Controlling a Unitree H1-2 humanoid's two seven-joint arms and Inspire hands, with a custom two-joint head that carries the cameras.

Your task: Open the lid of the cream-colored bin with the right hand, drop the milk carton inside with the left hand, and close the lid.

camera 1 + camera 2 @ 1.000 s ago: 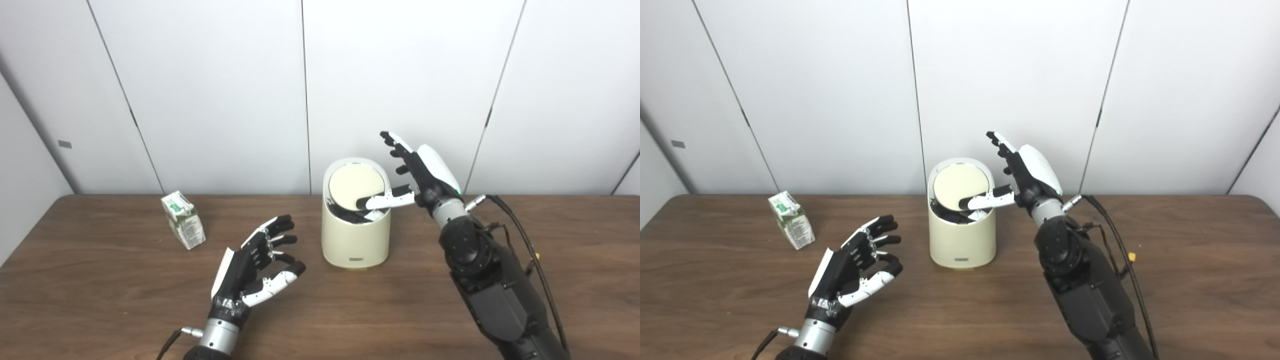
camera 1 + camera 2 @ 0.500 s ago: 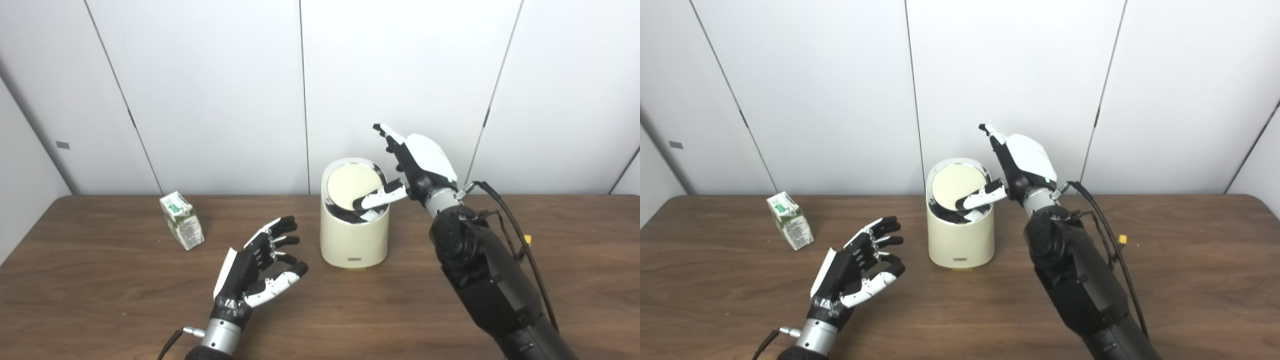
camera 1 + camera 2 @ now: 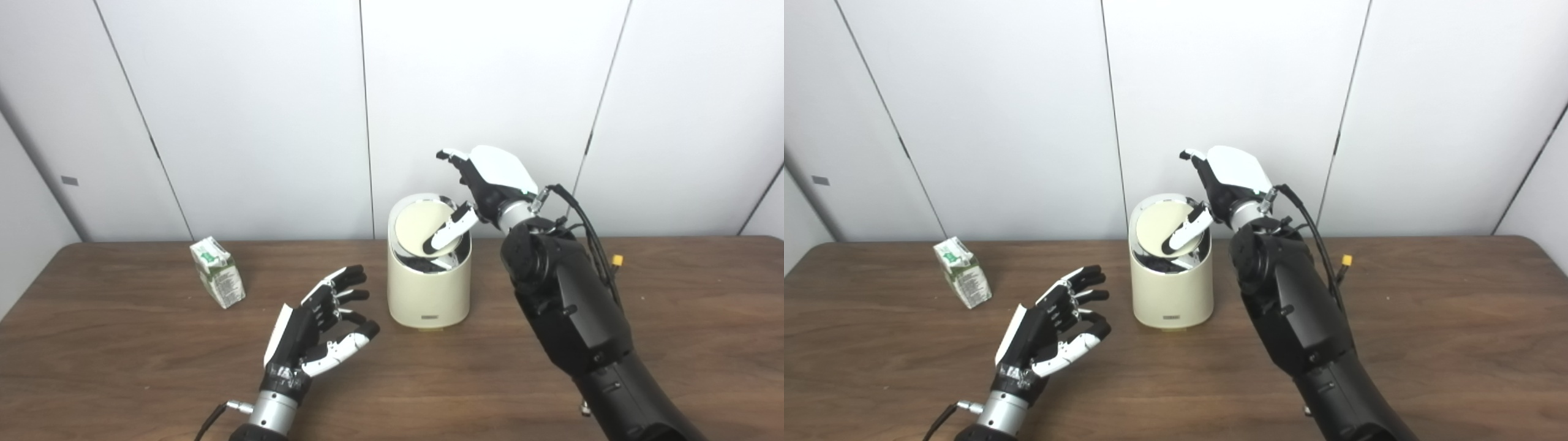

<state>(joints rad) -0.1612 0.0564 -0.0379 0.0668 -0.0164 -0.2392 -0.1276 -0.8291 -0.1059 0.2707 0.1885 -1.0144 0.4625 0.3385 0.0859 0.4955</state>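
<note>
At the far left of the brown wooden tabletop (image 3: 110, 367) stood the milk carton (image 3: 217, 280), upright on its base with its green-and-white printed faces turned slightly, well apart from both hands and from the bin. To its right, nearer the front edge, the left hand (image 3: 315, 334) hovered over the wood with its palm turned up and toward the bin, its fingers spread apart and lightly curled, holding nothing. Just beyond its fingertips, near but not touching, sat the cream-colored bin (image 3: 429, 288), a round upright container on the tabletop close to the white panelled wall (image 3: 245, 110). Its round lid (image 3: 419, 228) was tilted but shut, and a shiny dark rim showed below it at the front. The right hand (image 3: 484, 184) was above and behind the bin's right rim, its white back facing up, fingers stretched apart and gripping nothing, while its thumb (image 3: 446, 231) reached down and lay against the tilted lid. The right arm (image 3: 569, 306) rose in black segments from the lower right, with a cable (image 3: 591, 223) looping beside the wrist.
</note>
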